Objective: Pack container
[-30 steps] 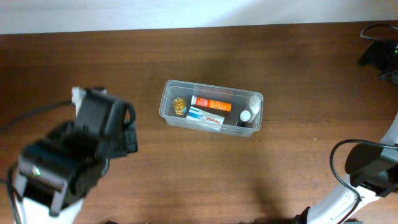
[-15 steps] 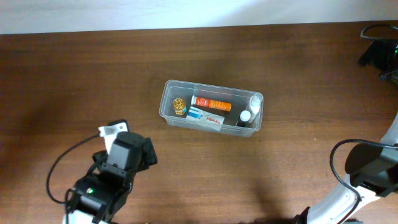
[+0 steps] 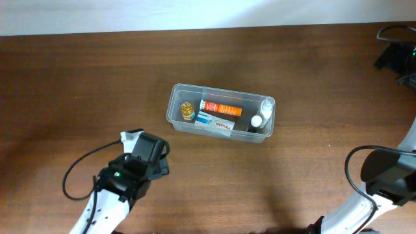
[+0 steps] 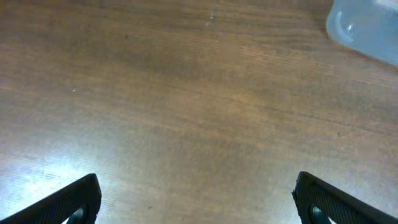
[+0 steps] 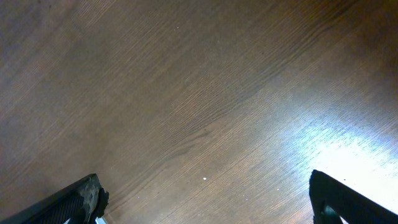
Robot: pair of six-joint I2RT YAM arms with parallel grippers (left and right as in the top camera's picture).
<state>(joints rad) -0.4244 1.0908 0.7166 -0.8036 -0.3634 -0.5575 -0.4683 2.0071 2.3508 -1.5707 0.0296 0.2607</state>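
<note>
The container (image 3: 171, 110), a clear rectangular tub, sits at the table's middle. Inside lie an orange tube (image 3: 224, 108), a white and blue box (image 3: 214, 122), a small gold-topped jar (image 3: 187, 111) and a white bottle (image 3: 259, 120). My left gripper (image 4: 199, 199) hovers open over bare wood, below and left of the tub. One corner of the container (image 4: 367, 28) shows at the upper right of the left wrist view. My right gripper (image 5: 208, 199) is open over bare table with nothing between its fingers.
The left arm (image 3: 133, 172) reaches in from the bottom left. The right arm's base and black cable (image 3: 380, 179) sit at the lower right. Dark gear (image 3: 396, 55) lies at the far right edge, and a white wall strip runs along the back.
My left arm has dropped lower and swung right, from the left side to a spot just front-left of the container. The right arm and the tub have not moved.
</note>
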